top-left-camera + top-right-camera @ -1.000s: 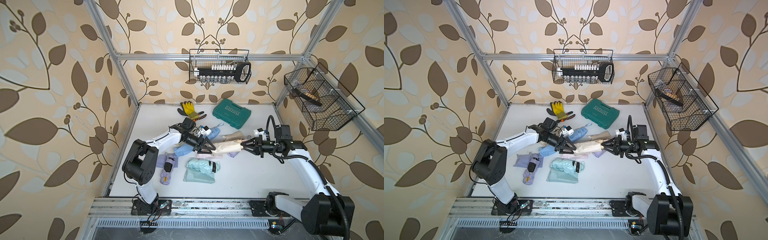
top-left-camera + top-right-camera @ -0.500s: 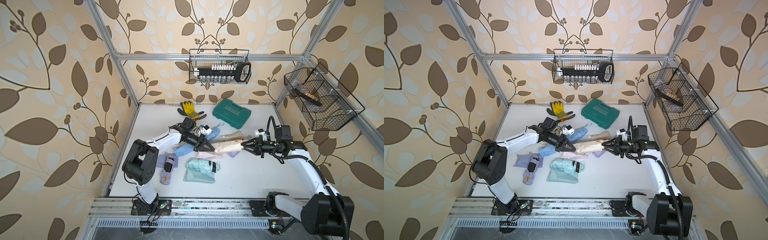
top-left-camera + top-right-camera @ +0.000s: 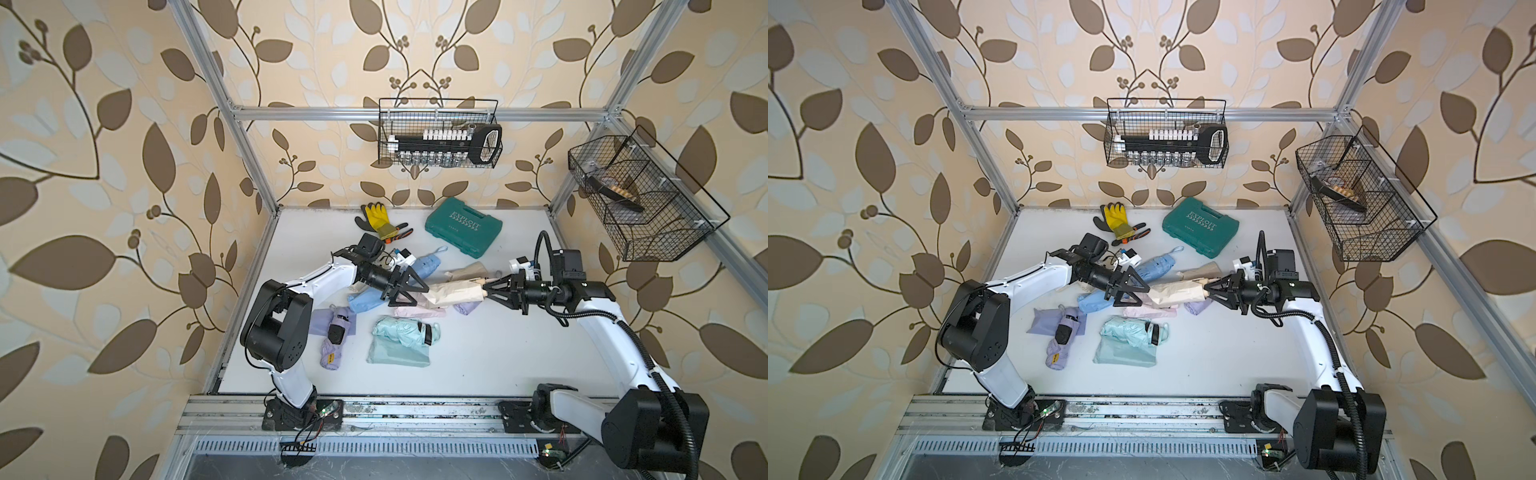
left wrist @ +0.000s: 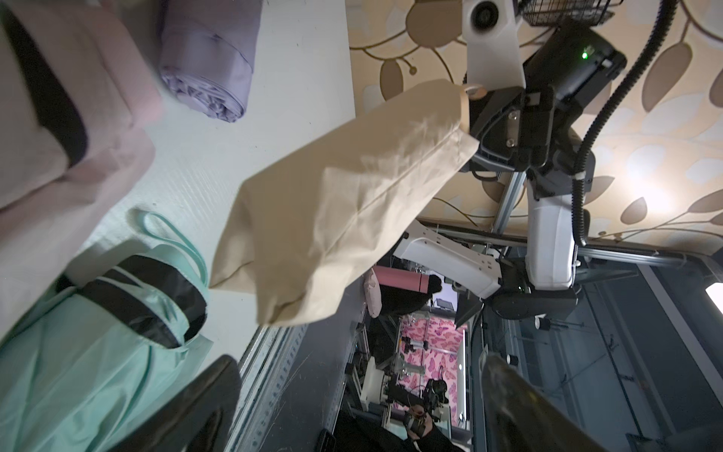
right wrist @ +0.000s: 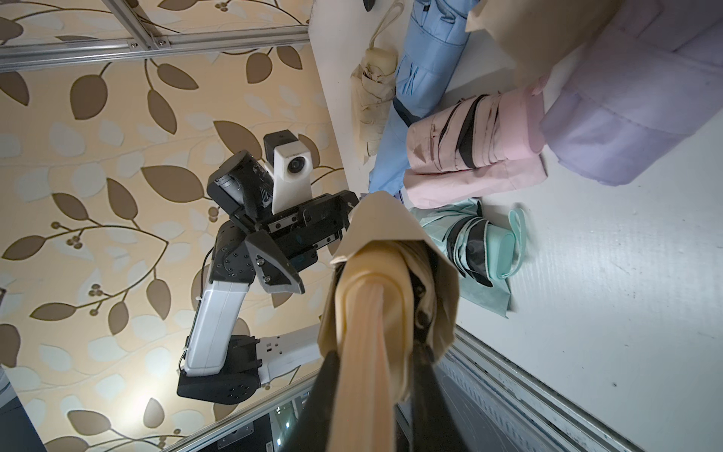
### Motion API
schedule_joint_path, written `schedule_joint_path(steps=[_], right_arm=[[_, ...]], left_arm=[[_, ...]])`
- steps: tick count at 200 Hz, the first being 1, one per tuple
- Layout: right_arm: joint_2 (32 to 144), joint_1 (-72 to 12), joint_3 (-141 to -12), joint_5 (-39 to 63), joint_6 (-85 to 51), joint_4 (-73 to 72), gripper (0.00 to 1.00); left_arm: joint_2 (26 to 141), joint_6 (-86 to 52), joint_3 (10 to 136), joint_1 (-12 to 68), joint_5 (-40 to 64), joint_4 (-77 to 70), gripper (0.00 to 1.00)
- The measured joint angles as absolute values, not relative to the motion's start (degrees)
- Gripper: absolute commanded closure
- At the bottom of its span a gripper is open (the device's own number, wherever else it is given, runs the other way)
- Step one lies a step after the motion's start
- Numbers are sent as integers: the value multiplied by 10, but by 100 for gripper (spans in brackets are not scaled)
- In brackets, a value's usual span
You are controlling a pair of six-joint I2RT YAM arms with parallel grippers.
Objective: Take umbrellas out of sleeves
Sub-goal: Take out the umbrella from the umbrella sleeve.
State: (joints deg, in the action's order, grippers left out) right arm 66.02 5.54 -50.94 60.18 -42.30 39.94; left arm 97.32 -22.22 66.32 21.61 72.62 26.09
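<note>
Your right arm is reaching in low from the right side of the white bench with its forearm nearly level. The right pincer is pinching the peach-beige handle of a folded umbrella that is sitting inside a smooth beige fabric sleeve. That sleeve is hanging clear of the bench, pointing toward the middle.

Your left arm is stretching in from the opposite side. The left pincer is standing spread wide. In the left wrist view the sleeve's closed end is floating just ahead of the 2 black fingers, and neither is gripping it.

Directly beneath the hanging sleeve, a pink crinkled umbrella and a lilac rolled sleeve are crowding the bench. A flat blue sleeve is lying under the left pincer. Behind the 2 pincers, a blue crinkled umbrella and a beige crinkled umbrella are resting loose.

Nearer the front rail, a mint crinkled umbrella is lying on a flat mint sleeve. A lilac crinkled umbrella is lying across a flat lilac sleeve. At the back, a pair of yellow-black gloves and a green plastic tool case are sitting well apart from the work.
</note>
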Motion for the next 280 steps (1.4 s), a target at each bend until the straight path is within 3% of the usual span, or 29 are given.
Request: schedule_joint_path(steps=[43,130,187,280], right_arm=[[660,55,-524,602,-437,393,89],[660,31,-531,607,-479,356,88],[660,19,-531,606,-504,330,88],[660,-9,-530,604,-534,302,88]], left_arm=[[933,-300,608,169,709,198,1],[917,-420,576,195,718,40,1],[917,-411,590,222,719,55,20],[926,-387,614,222,718,95,37]])
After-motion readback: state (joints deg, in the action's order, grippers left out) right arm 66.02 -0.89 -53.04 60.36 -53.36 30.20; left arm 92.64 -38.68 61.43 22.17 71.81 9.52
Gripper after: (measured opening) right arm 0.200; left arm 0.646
